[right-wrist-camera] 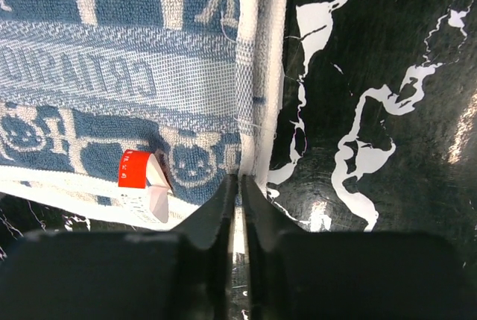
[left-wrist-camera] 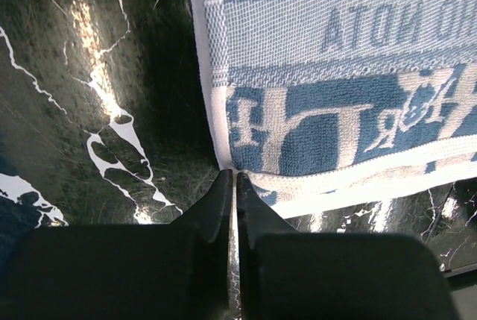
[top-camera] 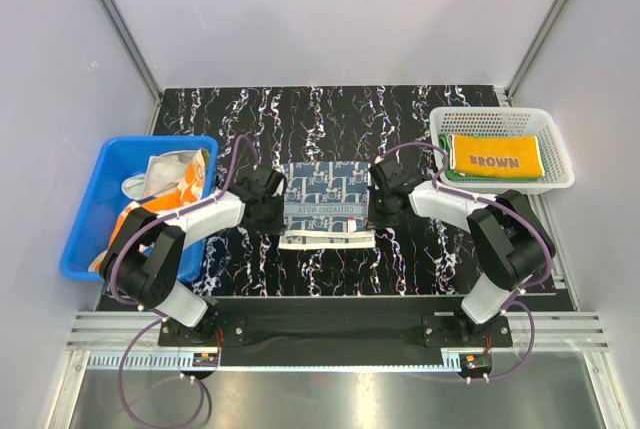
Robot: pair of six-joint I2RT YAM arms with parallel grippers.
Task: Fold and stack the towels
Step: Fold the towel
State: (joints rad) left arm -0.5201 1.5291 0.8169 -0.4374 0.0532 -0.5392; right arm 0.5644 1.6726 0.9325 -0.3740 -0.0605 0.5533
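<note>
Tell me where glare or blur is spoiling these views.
Left wrist: a lamp streak glares on the table, near fingers dark and soft. Right wrist: navy-patterned towel sharp, faint glare at the right edge. Top external: even light, no blur.

Left pincer [left-wrist-camera: 233,177], right pincer [right-wrist-camera: 239,180]: both closed, low.

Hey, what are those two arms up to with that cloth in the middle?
Two robot arms are handling a blue-and-white patterned towel on the black marbled table. The left gripper is shut on its left edge, the right gripper on its right edge. An orange-yellow towel lettered BROWN lies folded on a green towel in the white mesh basket; crumpled cloths wait in the blue plastic bin.
</note>
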